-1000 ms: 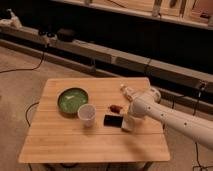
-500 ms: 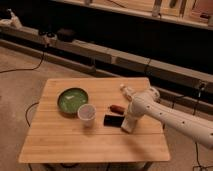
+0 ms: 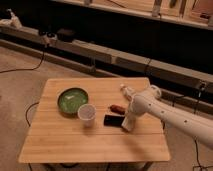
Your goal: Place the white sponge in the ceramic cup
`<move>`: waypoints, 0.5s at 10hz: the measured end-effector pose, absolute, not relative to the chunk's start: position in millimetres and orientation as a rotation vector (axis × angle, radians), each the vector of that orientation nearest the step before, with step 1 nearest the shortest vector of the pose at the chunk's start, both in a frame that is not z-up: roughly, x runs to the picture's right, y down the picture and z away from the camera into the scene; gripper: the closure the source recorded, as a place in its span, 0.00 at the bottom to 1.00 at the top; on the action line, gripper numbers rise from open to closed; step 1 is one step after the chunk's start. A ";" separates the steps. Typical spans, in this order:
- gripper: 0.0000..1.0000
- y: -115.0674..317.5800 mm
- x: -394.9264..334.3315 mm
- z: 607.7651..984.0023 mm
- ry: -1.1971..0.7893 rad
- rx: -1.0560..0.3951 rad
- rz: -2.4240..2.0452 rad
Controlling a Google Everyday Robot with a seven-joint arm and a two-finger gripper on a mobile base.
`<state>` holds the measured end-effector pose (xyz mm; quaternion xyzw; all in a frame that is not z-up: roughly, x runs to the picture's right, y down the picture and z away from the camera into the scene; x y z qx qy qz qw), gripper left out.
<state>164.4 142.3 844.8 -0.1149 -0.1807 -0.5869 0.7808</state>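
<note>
Gripper (image 3: 128,123), lowered at four o'clock on the wooden table (image 3: 60,145), jaws closed, apparently on the white sponge (image 3: 126,127), which is largely hidden. The ceramic cup (image 3: 86,113) stands at its nine o'clock, past the black rectangle (image 3: 112,120). Lift, carry and release remain.

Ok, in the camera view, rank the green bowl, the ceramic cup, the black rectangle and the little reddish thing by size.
Green bowl
ceramic cup
black rectangle
reddish item
Cup and rectangle look close.
End effector is down beside the rectangle.
</note>
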 end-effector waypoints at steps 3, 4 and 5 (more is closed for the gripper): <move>0.83 84.3 135.8 782.7 -0.403 -0.090 -1.334; 0.83 59.7 124.7 750.8 -0.404 -0.026 -1.377; 0.83 43.1 117.2 728.9 -0.405 0.022 -1.411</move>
